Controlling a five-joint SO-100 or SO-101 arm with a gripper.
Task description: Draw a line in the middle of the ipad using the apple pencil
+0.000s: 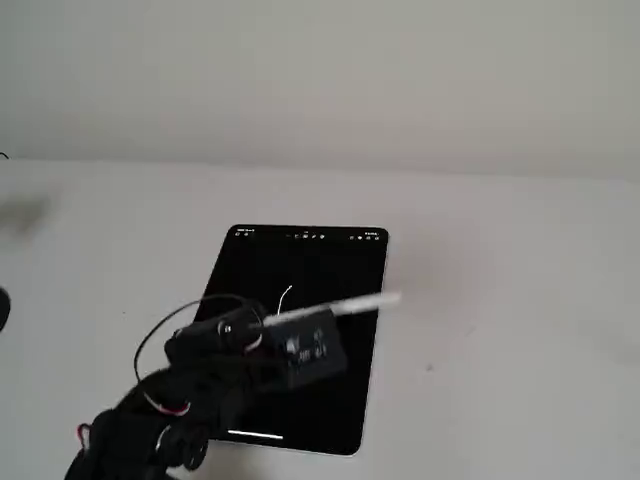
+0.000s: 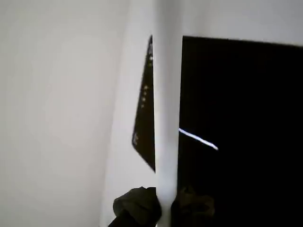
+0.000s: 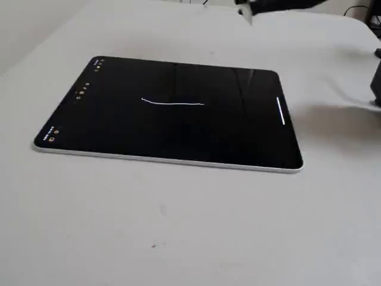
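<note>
The ipad [image 1: 330, 270] lies flat on the white table, black screen up, and also shows in the other fixed view [image 3: 226, 134]. The line [image 1: 285, 298] is a short thin white stroke near the screen's middle [image 3: 172, 103], seen in the wrist view too [image 2: 199, 139]. My gripper [image 1: 262, 328] hangs over the tablet's near left part, shut on the apple pencil [image 1: 345, 305]. The pencil sticks out to the right, roughly level and lifted off the screen. In the wrist view the apple pencil [image 2: 168, 109] runs up the picture from the gripper [image 2: 165, 210].
The table [image 1: 520, 300] is bare white all round the tablet. A white home bar [image 3: 281, 111] glows at the screen's short end opposite the toolbar icons [image 3: 83, 88]. Part of the dark arm [image 3: 286, 5] shows blurred at the top edge.
</note>
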